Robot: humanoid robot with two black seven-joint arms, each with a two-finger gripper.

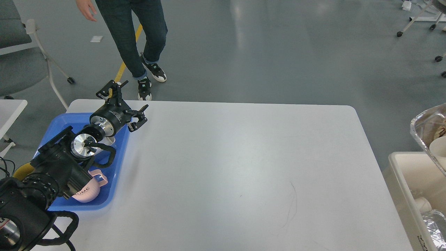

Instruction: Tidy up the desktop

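The desktop point(244, 167) is a wide white tabletop with rounded corners and faint dark scratches; its surface is bare apart from the tray. My left arm comes in from the lower left over a blue tray point(57, 123) at the desktop's left edge. My left gripper point(122, 103) is open and empty, raised above the tray's far right corner. A pink cup point(87, 192) lies in the tray's near end, partly hidden by my arm. My right gripper is out of view.
A foil tray point(423, 127) juts in at the right edge above a white bin point(400, 181) holding foil and cups. A person point(139, 38) stands just beyond the table's far left corner. A small white side table point(10, 108) and a chair point(21, 52) stand at left.
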